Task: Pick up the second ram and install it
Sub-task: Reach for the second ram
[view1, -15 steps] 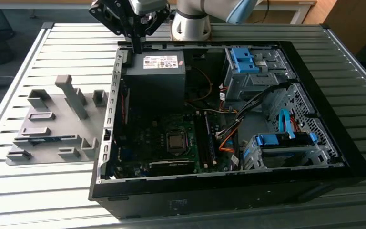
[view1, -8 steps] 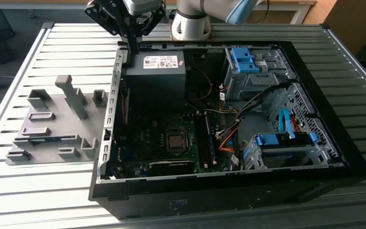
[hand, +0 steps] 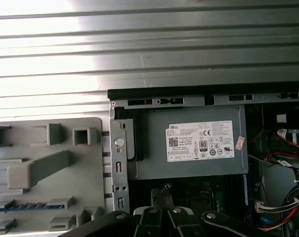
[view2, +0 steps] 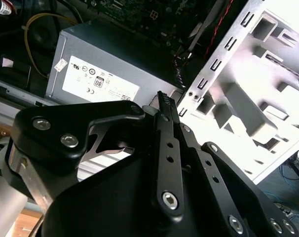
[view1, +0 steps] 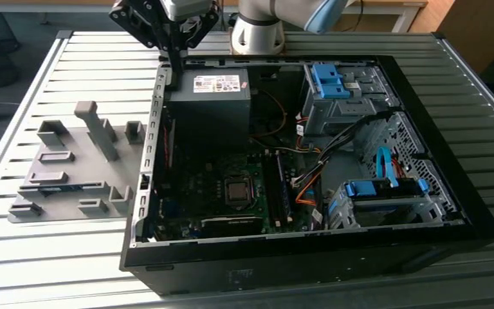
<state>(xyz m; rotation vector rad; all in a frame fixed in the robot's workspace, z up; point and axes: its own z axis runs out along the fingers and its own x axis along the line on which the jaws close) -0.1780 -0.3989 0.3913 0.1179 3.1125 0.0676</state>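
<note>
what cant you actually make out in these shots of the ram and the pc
second ram: first wrist view, a thin blue edge in the grey fixture; fixture walls hide its chips and label.
motherboard slots: exterior view, too dark and small to tell if a stick is seated.
gripper: exterior view, its upper part cut off by the top edge.

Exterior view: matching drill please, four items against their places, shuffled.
1 second ram
2 power supply
3 gripper
4 blue latch

a over the case edge, beside the power supply
b on the drive cage, exterior view's right
c lying in the grey tray outside the case
d inside the case, white label up

Pairs: 1-c, 2-d, 3-a, 4-b
</note>
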